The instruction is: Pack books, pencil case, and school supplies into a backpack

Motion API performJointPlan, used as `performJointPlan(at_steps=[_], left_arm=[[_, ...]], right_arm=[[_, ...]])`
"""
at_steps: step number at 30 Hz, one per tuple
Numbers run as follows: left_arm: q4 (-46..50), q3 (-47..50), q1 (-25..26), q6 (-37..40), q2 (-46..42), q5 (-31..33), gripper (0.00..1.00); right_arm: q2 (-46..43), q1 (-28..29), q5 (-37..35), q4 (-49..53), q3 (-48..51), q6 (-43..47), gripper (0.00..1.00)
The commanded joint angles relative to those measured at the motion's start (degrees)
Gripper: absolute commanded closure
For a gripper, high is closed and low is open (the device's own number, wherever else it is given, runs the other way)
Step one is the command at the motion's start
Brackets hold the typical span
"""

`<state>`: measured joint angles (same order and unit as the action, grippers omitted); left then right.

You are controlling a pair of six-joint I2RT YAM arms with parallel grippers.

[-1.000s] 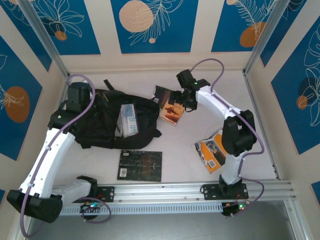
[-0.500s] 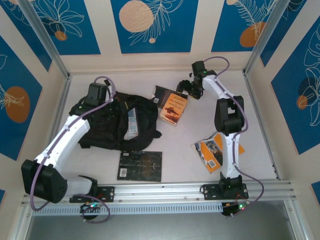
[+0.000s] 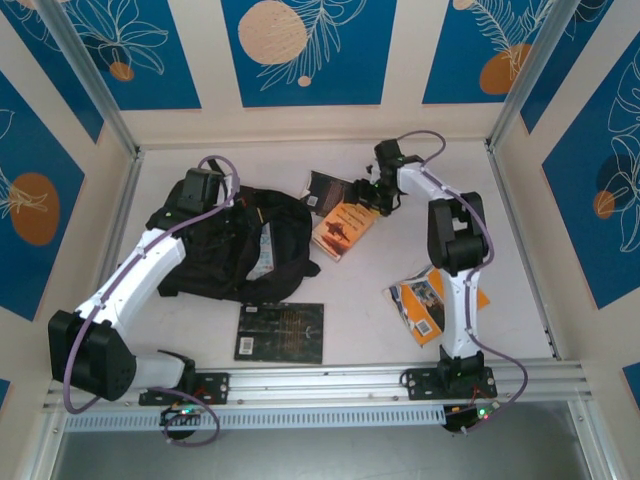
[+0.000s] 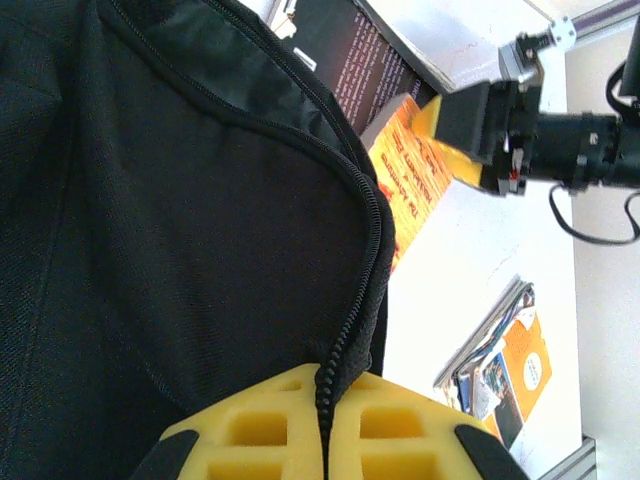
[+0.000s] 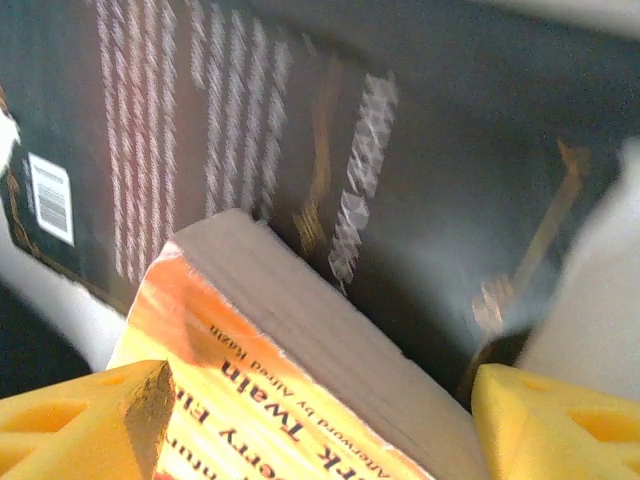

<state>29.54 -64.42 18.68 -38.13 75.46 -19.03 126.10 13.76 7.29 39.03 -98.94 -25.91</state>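
Note:
The black backpack (image 3: 225, 250) lies at the left with its opening facing right, and a blue-printed packet (image 3: 262, 245) of school supplies shows inside. My left gripper (image 3: 215, 203) (image 4: 328, 420) is shut on the backpack's zip edge (image 4: 352, 300). My right gripper (image 3: 365, 198) (image 5: 320, 420) stands open astride the far corner of the orange-and-black book (image 3: 343, 227) (image 5: 250, 390) (image 4: 410, 170), which rests tilted on a dark book (image 3: 325, 188) (image 5: 300, 150). The black book with gold patterning (image 3: 280, 332) lies near the front. The orange-and-white book (image 3: 430, 300) (image 4: 505, 365) lies right. The pencil case is out of view.
Patterned walls and metal posts close in the white table (image 3: 370, 300) at the back and both sides. The aluminium rail (image 3: 330, 385) with both arm bases runs along the near edge. The right arm's upper links (image 3: 455, 240) stand over the orange-and-white book.
My left arm swung in and down over the backpack's top, and the opening narrowed. My right gripper shifted at the far end of the orange-and-black book, narrowed, and the book turned toward the backpack.

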Motion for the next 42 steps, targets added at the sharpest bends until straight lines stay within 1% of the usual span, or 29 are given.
performJointPlan(at_steps=[1, 4, 8, 10, 12, 15, 16, 20, 22, 24, 25, 27, 30, 35, 40, 42], left_arm=[[0.3, 0.5, 0.4, 2.0, -0.4, -0.5, 1.0], [0.3, 0.4, 0.5, 2.1, -0.4, -0.4, 1.0], [0.3, 0.5, 0.5, 2.0, -0.1, -0.3, 1.0], [0.3, 0.4, 0.5, 2.0, 0.1, -0.4, 1.0], [0.2, 0.7, 0.6, 1.9, 0.3, -0.5, 1.0], [0.0, 0.7, 0.8, 1.9, 0.9, -0.8, 1.0], [0.2, 0.6, 0.9, 1.8, 1.1, -0.9, 1.0], [2.2, -0.9, 1.3, 3.1, 1.4, -0.2, 1.0], [3.8, -1.7, 1.4, 3.9, 0.9, 1.7, 0.97], [4.7, -2.3, 1.4, 4.4, 0.1, 3.3, 0.96], [5.1, -2.6, 1.4, 4.6, -0.3, 3.9, 0.96], [5.5, -2.9, 1.4, 4.8, -0.6, 4.4, 0.96], [5.9, -2.7, 1.6, 4.9, -0.3, 4.3, 0.96], [5.8, -1.7, 2.7, 5.0, 0.4, 4.1, 0.98], [5.8, -1.5, 4.4, 5.6, 1.8, 3.7, 0.99], [6.2, -1.9, 4.9, 6.0, 2.1, 3.9, 1.0]], right_arm=[[-5.4, 0.5, 4.6, -2.2, 7.6, -3.1, 0.22], [-9.4, 0.9, 9.1, -5.5, 14.4, -4.8, 0.23], [-13.7, 1.5, 12.9, -8.7, 22.0, -7.4, 0.23], [-16.5, 1.2, 16.3, -11.9, 26.6, -9.2, 0.24], [-18.2, 1.1, 19.4, -14.4, 29.6, -10.6, 0.24], [-19.4, 0.7, 26.6, -17.8, 32.3, -12.7, 0.26], [-20.1, 0.8, 27.2, -18.9, 33.4, -13.5, 0.27], [-24.1, 0.4, 22.1, -18.2, 36.3, -14.1, 0.32], [-25.5, 0.5, 21.0, -18.4, 38.3, -15.7, 0.39], [-26.2, 1.0, 20.0, -17.7, 39.6, -16.5, 0.44], [-26.8, 1.4, 19.6, -18.1, 40.7, -16.7, 0.48], [-27.7, 2.1, 19.1, -18.6, 42.2, -17.0, 0.55], [-28.5, 3.1, 19.4, -18.5, 43.2, -17.1, 0.63], [-32.8, 4.2, 22.5, -24.6, 47.8, -21.3, 0.64], [-38.0, 4.4, 28.2, -36.8, 52.6, -27.9, 0.59], [-40.2, 5.1, 28.6, -39.1, 52.9, -29.9, 0.57]])
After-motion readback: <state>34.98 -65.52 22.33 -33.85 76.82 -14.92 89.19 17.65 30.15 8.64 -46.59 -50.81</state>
